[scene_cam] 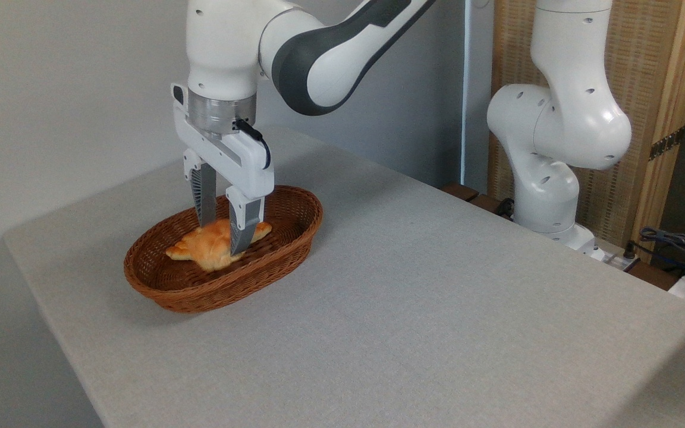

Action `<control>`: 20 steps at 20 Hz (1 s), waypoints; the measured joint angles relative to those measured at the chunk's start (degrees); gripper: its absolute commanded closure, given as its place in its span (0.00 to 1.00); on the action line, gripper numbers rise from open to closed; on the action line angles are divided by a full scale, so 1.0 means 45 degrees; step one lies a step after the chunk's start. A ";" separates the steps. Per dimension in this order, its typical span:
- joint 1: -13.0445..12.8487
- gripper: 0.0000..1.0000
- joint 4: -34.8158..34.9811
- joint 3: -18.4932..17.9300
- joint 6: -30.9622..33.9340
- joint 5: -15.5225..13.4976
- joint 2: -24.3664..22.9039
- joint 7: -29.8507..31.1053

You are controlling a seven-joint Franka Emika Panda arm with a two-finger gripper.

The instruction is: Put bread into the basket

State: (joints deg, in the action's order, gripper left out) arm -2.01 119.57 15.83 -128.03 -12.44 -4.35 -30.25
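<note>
Bread lies in basket, tool fingers straddling it.

Tool vertical, fingers down, widely parted

Lots of bare table to the right of and in front of the basket: easy to pass there. Inside the basket, not much room: the bread in the middle, with the gripper around it, one finger on each side. Low rim all round, easy to go over from above. Far right, the arm's big white base and some cables in the way.
</note>
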 measured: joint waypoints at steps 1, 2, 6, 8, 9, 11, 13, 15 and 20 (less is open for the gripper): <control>0.0000 0.00 0.0000 0.0001 0.0000 0.0000 0.0000 0.0000; 0.0000 0.00 0.0000 0.0001 0.0000 0.0000 0.0000 0.0000; 0.0045 0.00 0.0000 -0.0018 0.0000 0.0000 0.0000 0.0000; 0.0072 0.00 0.0000 -0.0173 0.0000 0.0009 -0.0001 -0.0001; 0.0093 0.00 -0.0001 -0.0386 0.0000 0.0158 -0.0003 -0.0027; 0.0128 0.00 -0.0002 -0.1021 0.0001 0.0787 -0.0015 -0.0369; 0.0177 0.00 -0.0004 -0.1678 0.0222 0.1207 -0.0036 -0.1002; 0.0213 0.00 -0.0015 -0.2479 0.0798 0.1359 -0.0109 -0.2233; 0.0242 0.00 -0.0035 -0.3915 0.1859 0.1368 -0.0638 -0.4117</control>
State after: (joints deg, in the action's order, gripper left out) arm -0.92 119.42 -1.79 -119.67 -6.28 -7.22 -48.78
